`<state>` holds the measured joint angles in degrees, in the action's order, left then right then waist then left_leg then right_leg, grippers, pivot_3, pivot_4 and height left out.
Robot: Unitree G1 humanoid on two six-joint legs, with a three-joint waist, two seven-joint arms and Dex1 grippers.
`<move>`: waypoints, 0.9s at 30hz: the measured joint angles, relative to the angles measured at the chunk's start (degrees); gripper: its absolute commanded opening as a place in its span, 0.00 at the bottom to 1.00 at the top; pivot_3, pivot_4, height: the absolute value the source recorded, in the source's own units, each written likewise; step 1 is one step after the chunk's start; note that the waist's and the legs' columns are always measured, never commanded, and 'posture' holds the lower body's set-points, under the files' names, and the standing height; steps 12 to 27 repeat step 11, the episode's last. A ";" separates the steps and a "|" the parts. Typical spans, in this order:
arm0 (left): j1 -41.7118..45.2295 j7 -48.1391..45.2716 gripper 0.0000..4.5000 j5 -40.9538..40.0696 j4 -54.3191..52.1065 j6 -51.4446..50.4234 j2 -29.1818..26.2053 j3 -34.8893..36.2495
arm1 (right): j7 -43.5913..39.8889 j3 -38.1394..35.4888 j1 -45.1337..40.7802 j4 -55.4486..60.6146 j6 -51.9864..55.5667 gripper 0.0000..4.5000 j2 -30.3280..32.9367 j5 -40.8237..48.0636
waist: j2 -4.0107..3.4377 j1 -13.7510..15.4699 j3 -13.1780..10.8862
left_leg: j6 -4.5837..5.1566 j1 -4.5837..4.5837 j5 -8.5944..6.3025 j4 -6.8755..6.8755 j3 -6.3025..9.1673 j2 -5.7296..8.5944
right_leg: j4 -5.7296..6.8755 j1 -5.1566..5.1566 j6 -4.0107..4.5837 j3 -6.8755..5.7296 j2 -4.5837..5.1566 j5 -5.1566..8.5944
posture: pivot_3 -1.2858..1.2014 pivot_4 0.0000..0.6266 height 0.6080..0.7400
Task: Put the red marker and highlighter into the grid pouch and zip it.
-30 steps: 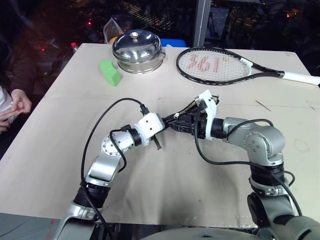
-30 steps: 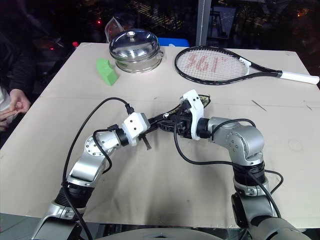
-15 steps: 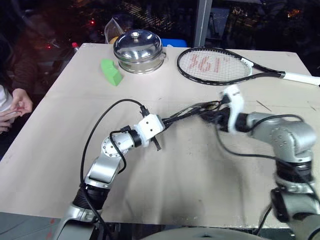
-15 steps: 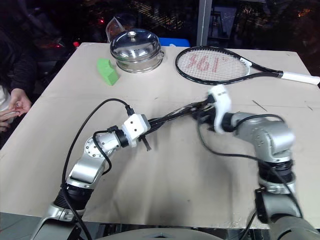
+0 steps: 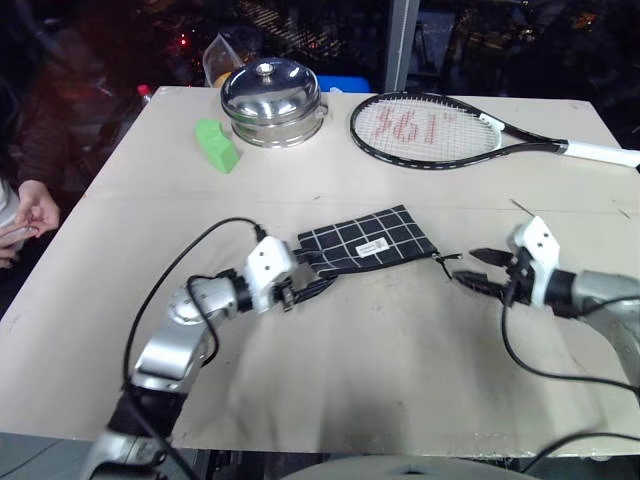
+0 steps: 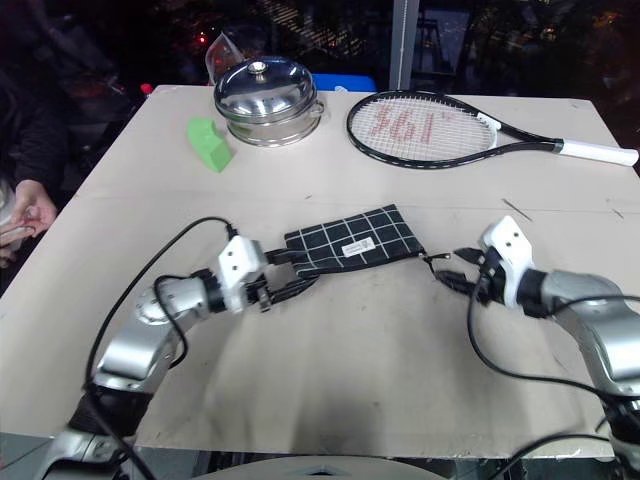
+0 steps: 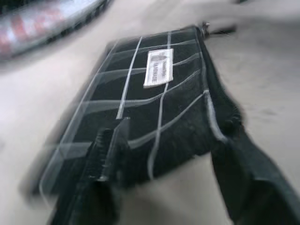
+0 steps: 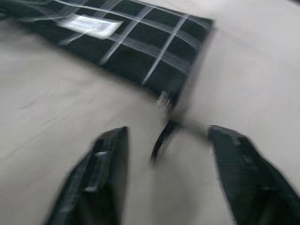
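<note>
Left eye view: grid pouch (image 5: 368,241) lies flat between both grippers. Left gripper (image 5: 303,275) gapes at its near end; right gripper (image 5: 480,271) spread, empty, beside the zipper cord (image 5: 446,264).

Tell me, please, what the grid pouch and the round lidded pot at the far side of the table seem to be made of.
The grid pouch looks like soft black woven fabric, matte, with thin white printed lines and a sewn white label; its edge sags. The lidded pot looks like polished metal, probably stainless steel: it mirrors bright highlights.
</note>
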<state>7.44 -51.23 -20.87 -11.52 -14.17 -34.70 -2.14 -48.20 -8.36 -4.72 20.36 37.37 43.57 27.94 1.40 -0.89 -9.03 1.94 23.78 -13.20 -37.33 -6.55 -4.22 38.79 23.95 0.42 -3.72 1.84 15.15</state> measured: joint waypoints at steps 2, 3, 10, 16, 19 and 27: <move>-7.99 -0.39 0.99 -9.00 -6.94 -8.21 -2.66 6.01 | -3.96 -8.11 8.97 2.17 -6.13 1.00 0.04 1.66 | 0.00 0.08 0.01 | -0.01 -0.06 0.00 0.03 0.04 -0.01 | -0.02 -0.05 -0.04 -0.02 0.00 0.04 | 0.52 0.24 1.00; -12.33 -0.41 0.99 -11.26 -9.01 -10.37 -3.93 8.96 | -5.82 -11.84 13.05 2.26 -8.24 1.00 -0.01 2.16 | -0.01 0.12 0.01 | -0.01 -0.15 -0.01 0.05 0.05 -0.01 | -0.03 -0.16 -0.04 -0.02 0.00 0.06 | 0.52 0.24 1.00; -30.11 -0.53 0.99 -15.21 -17.01 -11.90 -5.39 23.14 | -16.50 -27.97 31.67 4.34 -20.92 1.00 -1.68 3.80 | -0.03 0.85 0.03 | -0.05 -0.31 -0.03 -0.02 0.13 0.00 | -0.12 -0.33 0.21 -0.08 0.07 0.20 | 0.52 0.24 1.00; -30.53 -0.85 0.99 -15.26 -17.25 -11.80 -5.69 24.07 | -16.72 -28.46 32.28 4.37 -22.11 1.00 -1.84 3.74 | -0.04 0.96 0.04 | -0.12 -0.31 -0.07 -0.02 0.12 0.00 | -0.12 -0.31 0.23 -0.08 0.09 0.20 | 0.52 0.24 1.00; -30.53 -0.85 0.99 -15.26 -17.25 -11.80 -5.69 24.07 | -16.72 -28.46 32.28 4.37 -22.11 1.00 -1.84 3.74 | -0.04 0.96 0.04 | -0.12 -0.31 -0.07 -0.02 0.12 0.00 | -0.12 -0.31 0.23 -0.08 0.09 0.20 | 0.52 0.24 1.00; -30.53 -0.85 0.99 -15.26 -17.25 -11.80 -5.69 24.07 | -16.72 -28.46 32.28 4.37 -22.11 1.00 -1.84 3.74 | -0.04 0.96 0.04 | -0.12 -0.31 -0.07 -0.02 0.12 0.00 | -0.12 -0.31 0.23 -0.08 0.09 0.20 | 0.52 0.24 1.00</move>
